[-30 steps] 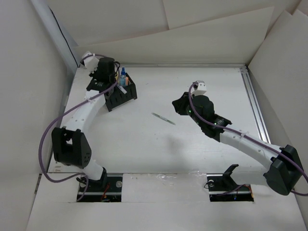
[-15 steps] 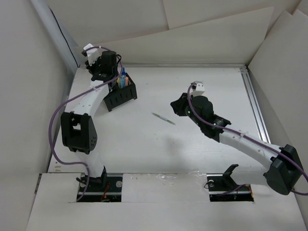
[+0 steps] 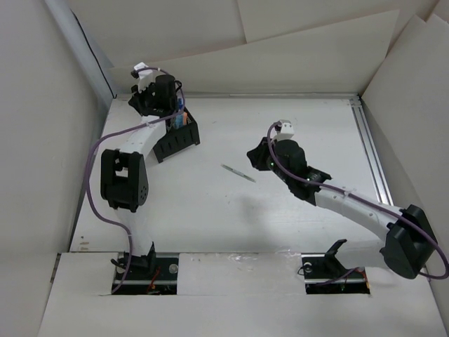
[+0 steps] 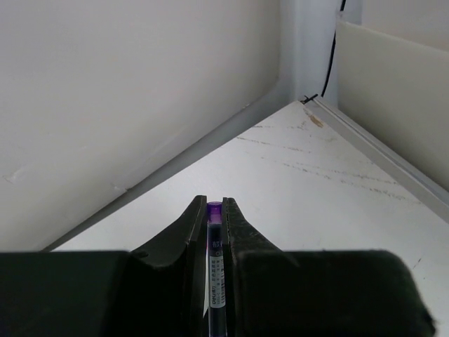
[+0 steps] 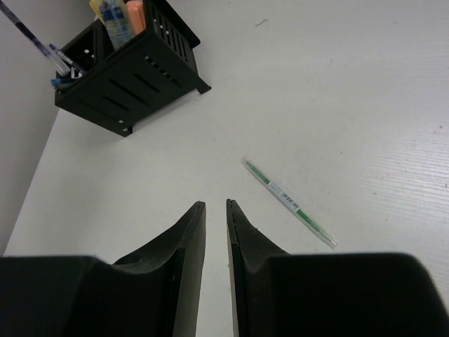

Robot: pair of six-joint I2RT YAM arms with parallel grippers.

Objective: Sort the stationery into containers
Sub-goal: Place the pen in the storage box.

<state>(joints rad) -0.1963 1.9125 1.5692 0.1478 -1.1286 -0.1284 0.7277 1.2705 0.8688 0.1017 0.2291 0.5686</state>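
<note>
inside black organiser box [image 5: 130, 67]: pens [image 5: 42, 45], blue-capped tube [image 5: 112, 17], orange marker [image 5: 135, 10].

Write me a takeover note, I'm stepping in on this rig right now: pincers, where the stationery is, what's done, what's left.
Left pincer: shut on a purple-tipped pen, raised at the table's far left corner by the black organiser.
Right pincer: nearly closed, holding nothing, hovering mid-table short of the green pen.
Done: the organiser already holds a blue-capped tube, an orange item and pens.
Left: drop the held pen into the organiser, then pick the green pen off the table and bin it.
</note>
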